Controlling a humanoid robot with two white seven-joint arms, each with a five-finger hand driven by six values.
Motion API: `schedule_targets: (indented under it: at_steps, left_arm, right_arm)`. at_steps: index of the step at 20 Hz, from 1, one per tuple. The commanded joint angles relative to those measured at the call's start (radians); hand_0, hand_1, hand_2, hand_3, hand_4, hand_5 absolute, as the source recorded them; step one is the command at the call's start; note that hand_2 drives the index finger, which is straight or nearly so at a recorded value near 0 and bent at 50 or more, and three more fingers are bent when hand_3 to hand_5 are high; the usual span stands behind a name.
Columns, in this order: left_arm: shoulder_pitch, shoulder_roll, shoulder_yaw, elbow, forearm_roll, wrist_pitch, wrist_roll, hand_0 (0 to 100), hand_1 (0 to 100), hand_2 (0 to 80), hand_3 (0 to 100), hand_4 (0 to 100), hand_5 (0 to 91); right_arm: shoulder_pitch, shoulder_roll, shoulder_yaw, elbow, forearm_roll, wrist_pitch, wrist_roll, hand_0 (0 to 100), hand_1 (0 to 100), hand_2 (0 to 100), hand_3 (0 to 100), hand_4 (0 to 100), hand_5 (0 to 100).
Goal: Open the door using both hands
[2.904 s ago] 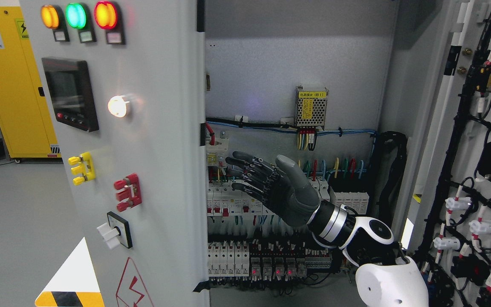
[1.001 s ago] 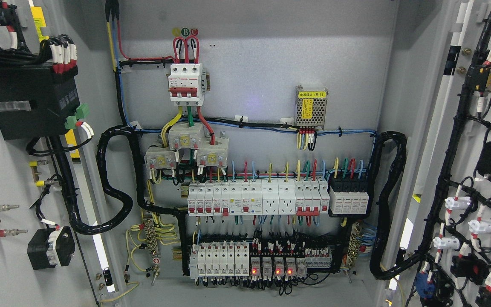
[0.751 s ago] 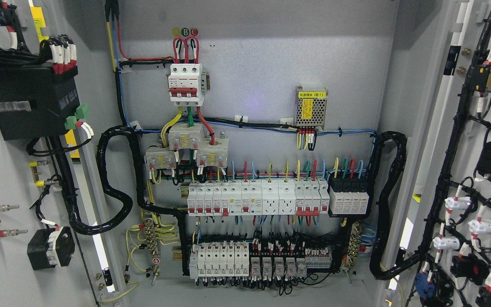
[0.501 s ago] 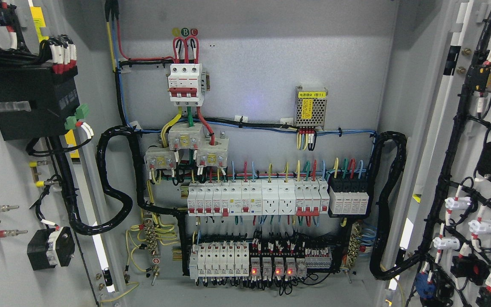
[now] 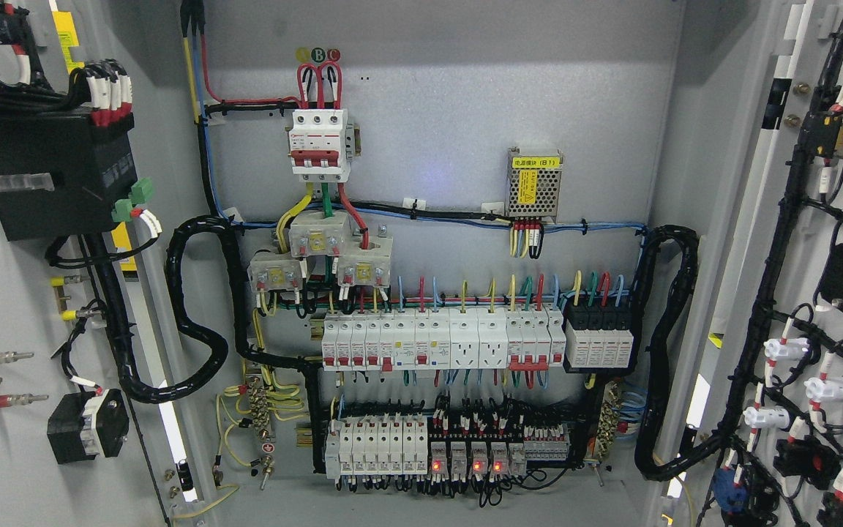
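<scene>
Grey cabinet interior (image 5: 451, 110) is showing fully; both stiff, heavy-looking doors, left door (image 5: 4, 439) and right door (image 5: 802, 241), are hanging open, best gripped by their edges; no hands showing, fingers untellable.

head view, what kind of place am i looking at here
Most likely the inside of an opened grey metal electrical cabinet: a row of white circuit breakers with red levers, a three-pole white breaker with red wires looped on top, and black corrugated cable conduit running to the left door.
</scene>
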Motion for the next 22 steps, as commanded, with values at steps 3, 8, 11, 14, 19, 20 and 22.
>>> schedule_targets:
  at_steps: [3,8,11,14,19,20,22]
  left_arm:
    - [-0.032,-0.008,-0.001,0.015,0.000,0.000,0.001,0,0,0.0,0,0,0.0]
    - [-0.032,-0.006,-0.001,0.015,0.000,0.000,0.001,0,0,0.0,0,0,0.0]
    - [-0.032,-0.006,-0.001,0.015,0.000,0.000,0.001,0,0,0.0,0,0,0.0]
    - [-0.035,-0.006,-0.001,0.015,0.000,0.000,0.001,0,0,0.0,0,0,0.0]
    - [-0.055,-0.002,0.000,0.014,0.000,0.000,-0.001,0,0,0.0,0,0,0.0]
    - [-0.057,0.000,0.000,0.012,0.000,0.000,-0.001,0,0,0.0,0,0,0.0]
    - [-0.054,0.003,0.000,-0.033,0.000,0.002,-0.001,0,0,0.0,0,0,0.0]
  right_arm:
    - [-0.041,0.014,0.080,0.032,-0.003,0.002,-0.001,22,7,0,0,0,0]
    - [-0.045,0.016,0.078,0.035,0.000,-0.008,-0.001,22,7,0,0,0,0]
    - [-0.051,0.016,0.078,0.042,0.000,-0.011,-0.001,22,7,0,0,0,0]
    - [-0.051,0.016,0.068,0.042,0.003,-0.011,-0.001,22,7,0,0,0,0]
    - [0.057,-0.001,-0.116,0.074,0.011,0.000,-0.001,22,7,0,0,0,0]
    - [0.091,-0.018,-0.180,0.069,0.009,-0.007,0.000,22,7,0,0,0,0]
    - [0.143,-0.070,-0.276,0.062,0.009,-0.014,0.000,22,7,0,0,0,0]
